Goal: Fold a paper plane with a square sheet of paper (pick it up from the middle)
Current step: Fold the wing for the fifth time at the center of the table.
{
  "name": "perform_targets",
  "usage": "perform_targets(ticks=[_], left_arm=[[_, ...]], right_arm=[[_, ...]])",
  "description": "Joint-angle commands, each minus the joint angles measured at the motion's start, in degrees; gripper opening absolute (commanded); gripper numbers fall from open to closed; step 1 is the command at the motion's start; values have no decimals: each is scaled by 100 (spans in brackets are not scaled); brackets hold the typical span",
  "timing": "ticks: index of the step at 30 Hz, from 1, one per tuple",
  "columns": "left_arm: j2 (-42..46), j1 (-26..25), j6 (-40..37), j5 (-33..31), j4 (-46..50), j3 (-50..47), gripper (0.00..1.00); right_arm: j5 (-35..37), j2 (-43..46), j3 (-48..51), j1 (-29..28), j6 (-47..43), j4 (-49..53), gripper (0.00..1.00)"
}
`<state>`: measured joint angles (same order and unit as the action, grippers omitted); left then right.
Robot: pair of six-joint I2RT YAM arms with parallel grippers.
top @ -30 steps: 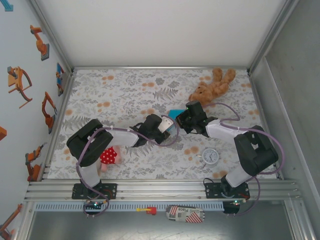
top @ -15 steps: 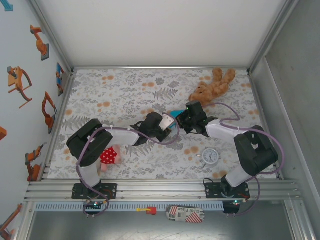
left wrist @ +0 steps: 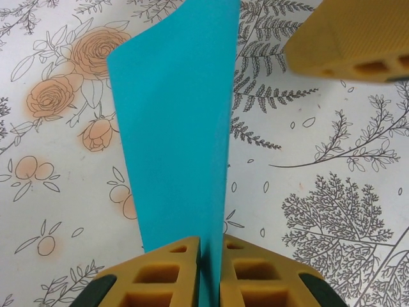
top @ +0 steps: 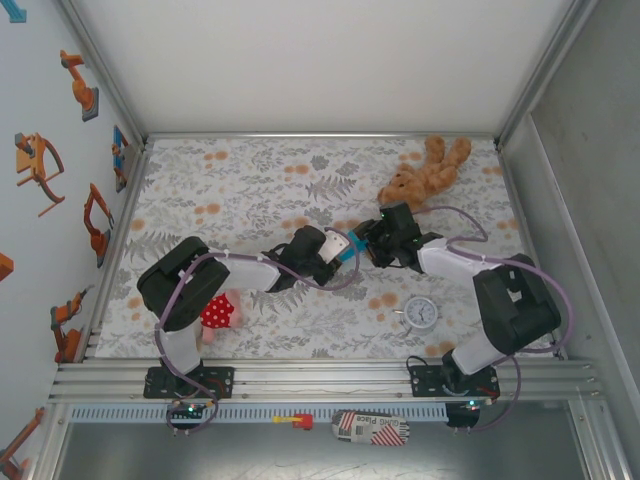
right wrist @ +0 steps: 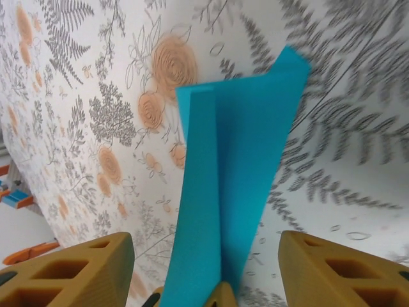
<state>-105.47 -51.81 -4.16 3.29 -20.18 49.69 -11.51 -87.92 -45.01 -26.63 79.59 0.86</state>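
Left wrist view: at 6 o'clock the left end effector (left wrist: 209,249) is pinched narrow on the near edge of the blue paper (left wrist: 176,115), which stands upright, folded lengthwise, over the flowered bench (left wrist: 57,211). Right wrist view: the right end effector (right wrist: 206,246) stands wide, a finger on each side of the sheet, clear of it. From above, the paper sits mid-bench, with the teddy bear (top: 425,172) at 1 o'clock and the clock (top: 421,313) at 4 o'clock.

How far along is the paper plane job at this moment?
Done: the paper has a lengthwise fold and is held upright. In hand: the left gripper pinches it, and the right gripper stands open around it. Left: nose and wing folds, as no dart shape shows yet.
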Motion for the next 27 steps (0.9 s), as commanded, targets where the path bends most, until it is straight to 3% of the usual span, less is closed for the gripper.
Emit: perform_targets(ticks=[1,14,27], left_arm=[[-41,32,189,278,-110,-97,14],[-210,246,501,1245,501,190,8],[-375,448,694,1783,1553,747,5]], right_arm=[[386,389,63,157,-385,519,62],[852,897,163,273,-1283,1310,63],[152,759,395,268,-2155,757,62]])
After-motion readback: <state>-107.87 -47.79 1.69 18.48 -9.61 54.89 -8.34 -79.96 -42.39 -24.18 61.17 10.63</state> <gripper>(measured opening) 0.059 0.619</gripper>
